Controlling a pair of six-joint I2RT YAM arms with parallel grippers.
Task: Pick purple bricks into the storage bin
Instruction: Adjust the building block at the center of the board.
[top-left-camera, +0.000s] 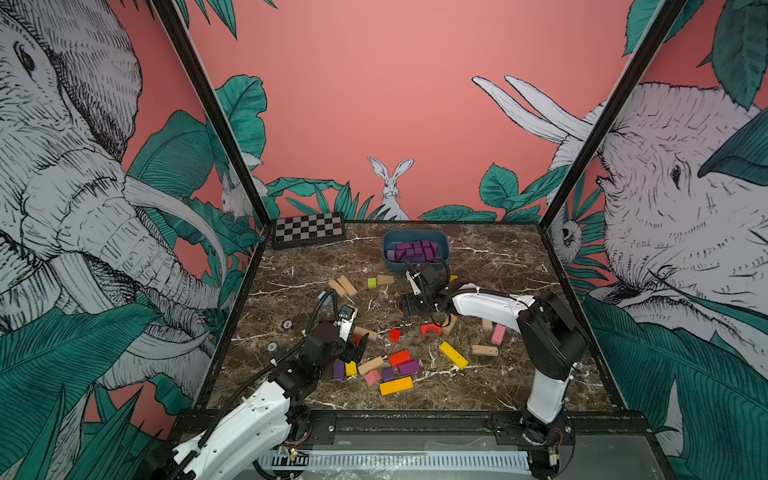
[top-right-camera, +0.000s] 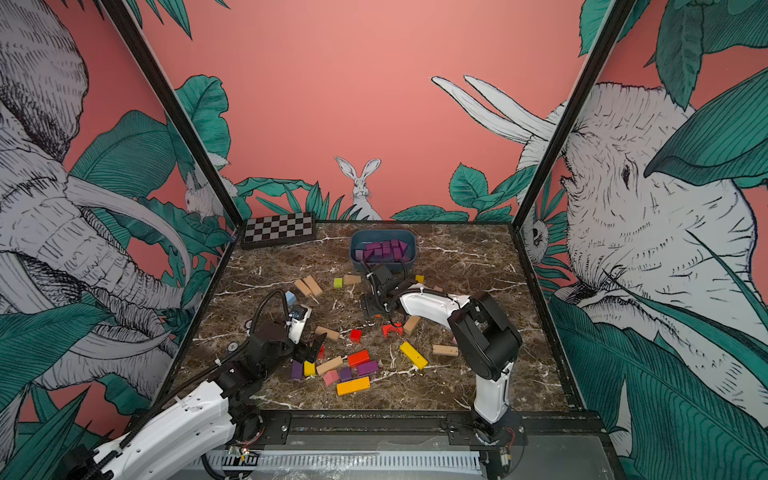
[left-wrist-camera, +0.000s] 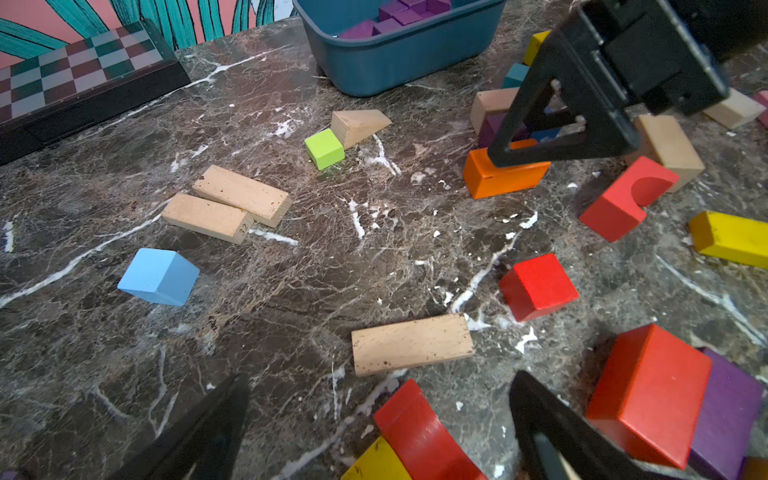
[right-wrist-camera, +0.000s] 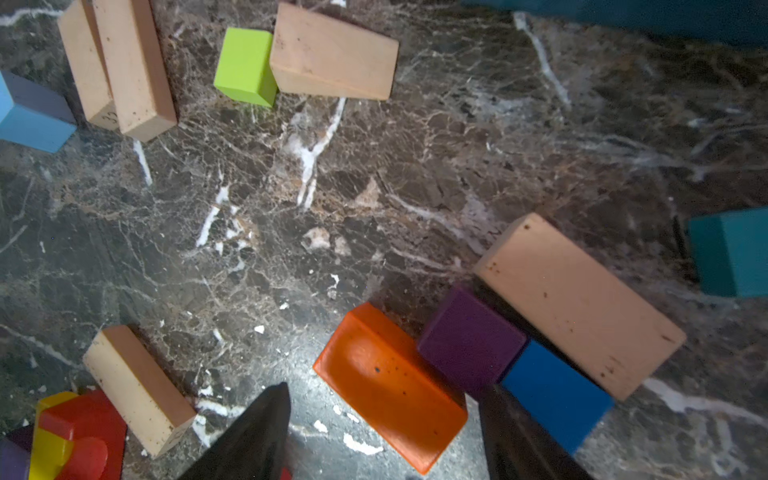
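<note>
The blue-grey storage bin stands at the back of the table with several purple bricks inside. Three more purple bricks lie in the front cluster. A purple cube sits wedged between an orange block, a blue cube and a wooden bar. My right gripper hangs open low over the orange block, with the purple cube just beyond one fingertip. My left gripper is wide open above a red arch, holding nothing.
A checkerboard box lies at the back left. Red, yellow, orange, pink and plain wooden blocks are scattered across the marble table. A green cube, a light blue cube and a teal cube are among them.
</note>
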